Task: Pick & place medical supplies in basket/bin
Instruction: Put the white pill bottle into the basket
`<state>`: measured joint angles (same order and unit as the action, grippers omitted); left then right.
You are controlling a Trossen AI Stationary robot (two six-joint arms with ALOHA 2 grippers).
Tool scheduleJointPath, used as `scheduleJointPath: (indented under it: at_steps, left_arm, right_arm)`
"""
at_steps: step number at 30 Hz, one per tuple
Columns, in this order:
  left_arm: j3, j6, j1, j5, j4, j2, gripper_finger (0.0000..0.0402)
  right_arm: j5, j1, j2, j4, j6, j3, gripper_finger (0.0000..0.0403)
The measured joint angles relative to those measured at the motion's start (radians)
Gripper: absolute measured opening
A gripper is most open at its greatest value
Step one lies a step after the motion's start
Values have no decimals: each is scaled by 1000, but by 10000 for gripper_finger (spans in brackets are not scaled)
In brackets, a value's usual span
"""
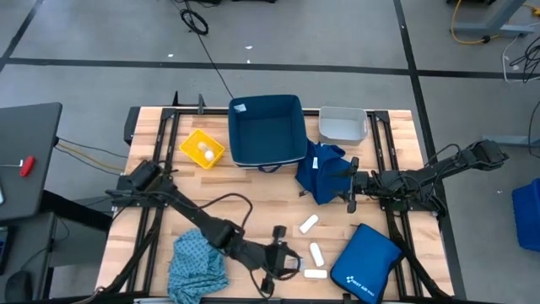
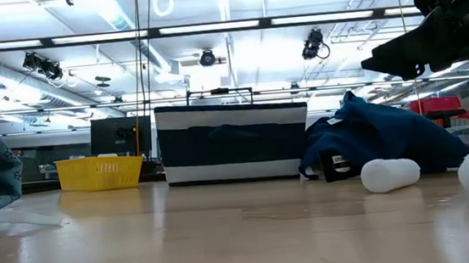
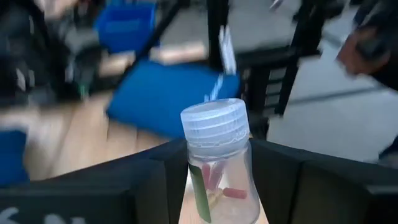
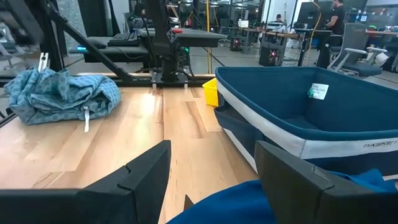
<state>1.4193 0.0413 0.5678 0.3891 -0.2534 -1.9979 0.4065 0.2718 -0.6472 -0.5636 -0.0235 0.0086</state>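
The left gripper's point(image 3: 217, 186) fingers point(image 3: 143, 186) pinch a clear capped vial point(image 3: 217, 162) upright between them

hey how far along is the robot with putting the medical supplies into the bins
Done: one vial sits in the yellow tub. In hand: the left gripper holds a clear vial. Left: three white packets, teal cloth, dark blue cloth under the open right gripper.
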Motion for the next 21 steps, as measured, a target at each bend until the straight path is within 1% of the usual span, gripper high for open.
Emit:
scheduleJointPath:
  at_steps: [3, 7, 10, 12, 15, 17, 19, 21]
  left_arm:
    - [0, -100, -21, -70, -137, -1, 148]
    - [1, -180, -49, -195, -343, -12, 148]
    - [1, -205, -62, -270, -523, -37, 148]
    - [1, -210, -69, -299, -631, -53, 148]
    - [1, -212, -78, -305, -749, -76, 148]
    - [1, -230, -79, -300, -780, -84, 148]
    - [-15, -258, -79, -271, -814, -84, 148]
    - [-58, -267, -79, -216, -900, -83, 148]
  right_arm:
    - [0, 0, 0, 0, 0, 0, 243]
    - [0, 0, 0, 0, 0, 0, 243]
    - [0, 0, 0, -1, 0, 0, 243]
    - [0, 0, 0, -1, 2, 0, 243]
    - [-3, 0, 0, -1, 8, 0, 243]
    - [-3, 0, 0, -1, 9, 0, 243]
    - [-3, 0, 0, -1, 9, 0, 243]
    - [-3, 0, 0, 0, 12, 0, 243]
